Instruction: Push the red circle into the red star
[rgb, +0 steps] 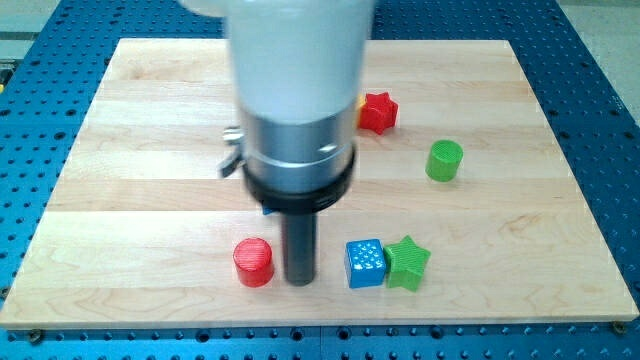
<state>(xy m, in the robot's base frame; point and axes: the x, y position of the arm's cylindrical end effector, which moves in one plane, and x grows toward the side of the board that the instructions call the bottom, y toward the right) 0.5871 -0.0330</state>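
Note:
The red circle (253, 262) is a short red cylinder near the view's bottom, left of centre. The red star (378, 112) lies toward the view's top, right of centre, just right of the arm's body. My tip (299, 279) is the lower end of the dark rod, right next to the red circle on its right side, with a thin gap or light touch; I cannot tell which. The red star is far up and to the right of both.
A blue cube (365, 264) and a green star (407, 263) sit together right of my tip. A green cylinder (445, 160) stands at the right. A bit of yellow (359, 102) and a bit of blue (267, 210) peek out behind the arm. The wooden board (150, 150) lies on a blue perforated table.

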